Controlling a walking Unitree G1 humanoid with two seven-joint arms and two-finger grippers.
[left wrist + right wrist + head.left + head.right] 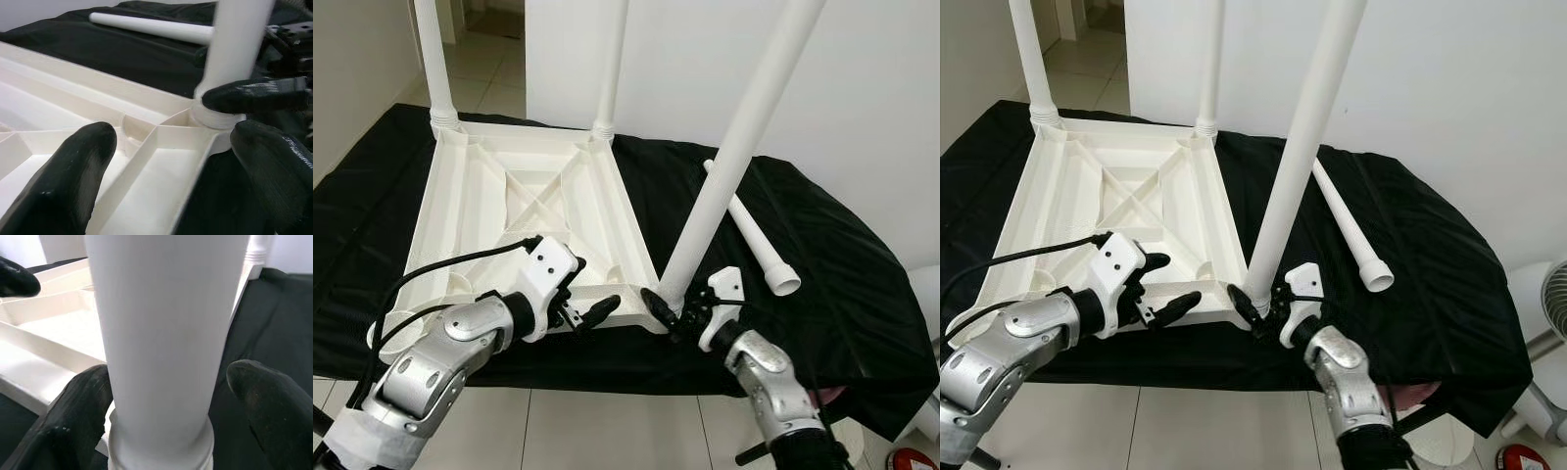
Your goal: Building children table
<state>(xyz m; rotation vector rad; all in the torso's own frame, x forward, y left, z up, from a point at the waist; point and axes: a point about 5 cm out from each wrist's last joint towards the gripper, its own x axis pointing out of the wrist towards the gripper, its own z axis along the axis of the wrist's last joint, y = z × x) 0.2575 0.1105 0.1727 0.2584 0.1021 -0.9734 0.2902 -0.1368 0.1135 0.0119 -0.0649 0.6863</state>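
Observation:
A white plastic table top (524,211) lies upside down on a black cloth (822,255). Two white legs (435,59) stand in its far corners. A third leg (734,147) leans in the near right corner socket (215,117). My right gripper (677,308) is open around that leg's base (161,357); one finger (80,421) touches it and the other (274,411) stands clear. My left gripper (592,313) is open, its fingers (73,171) straddling the table's near rim close to that corner. A fourth leg (759,235) lies loose on the cloth to the right.
The cloth-covered surface ends just in front of me, with tiled floor (607,431) below. A white wall (862,88) stands behind and to the right. A fan (1552,294) and a red object (1523,458) sit low at the right.

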